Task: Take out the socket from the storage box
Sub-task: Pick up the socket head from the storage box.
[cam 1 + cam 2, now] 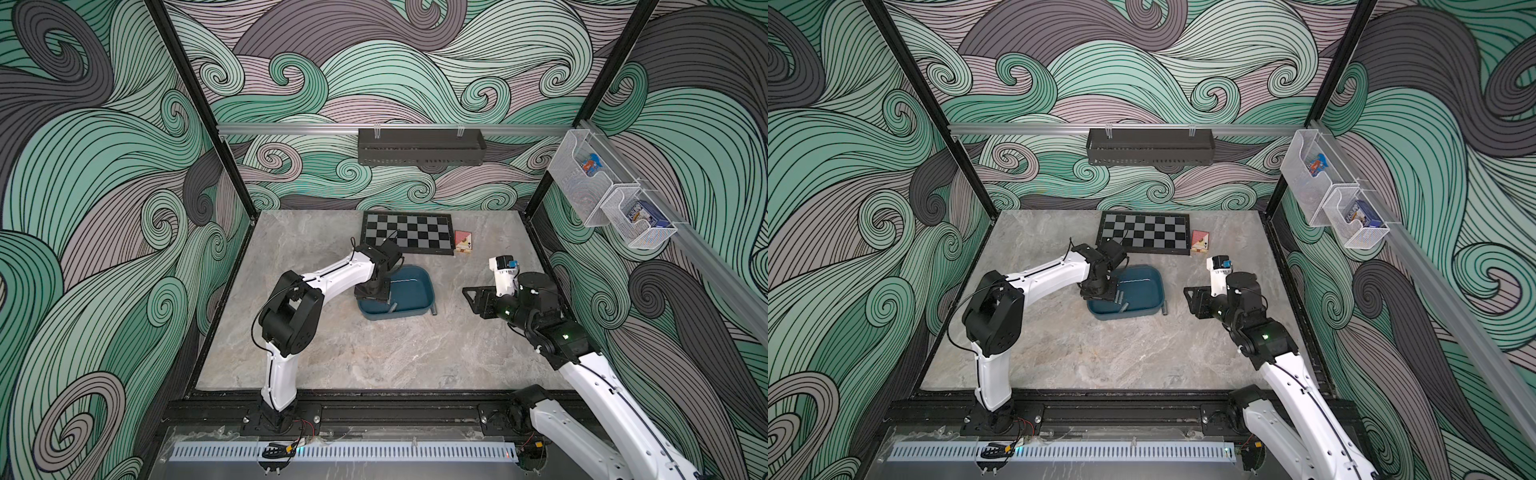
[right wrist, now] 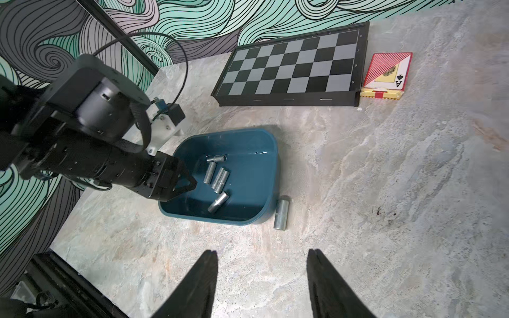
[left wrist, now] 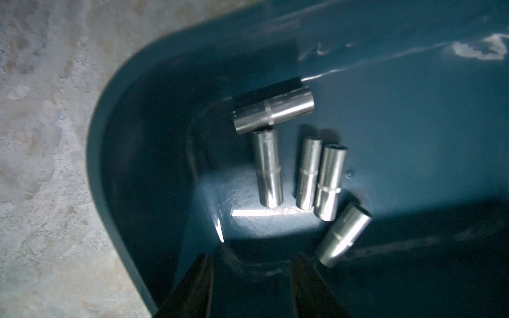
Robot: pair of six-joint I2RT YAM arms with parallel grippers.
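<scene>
Polished steel, short and tubular, five sockets (image 3: pixel 308 173) lie loose on the floor of the shallow dark teal plastic storage box (image 2: pixel 248 168), gathered toward one rounded corner. The fattest socket (image 3: pixel 272 108) lies crosswise, its side touching the end of a slimmer lone socket (image 3: pixel 268 168). Two more lie pressed side by side, and a fifth rests askew just beyond them.

I judge each one stiff, dense for its bulk and slick, apt to roll or squirt out of a careless pinch. So I would take the lone socket across its round middle, by the turned band, where there is free floor on both flanks.

My left fingers (image 3: pixel 192 289) hang inside the box just short of the cluster, spread, with nothing between them. A sixth steel socket (image 2: pixel 281 212) already lies outside on the grey marbled bench (image 2: pixel 371 192), just beside the box's wall. My right fingers (image 2: pixel 198 283) are spread too, empty, over bare bench apart from the box. Beyond it lies a folded black-and-grey chessboard (image 2: pixel 292 66), with a red card pack (image 2: pixel 385 71) just beside it.
</scene>
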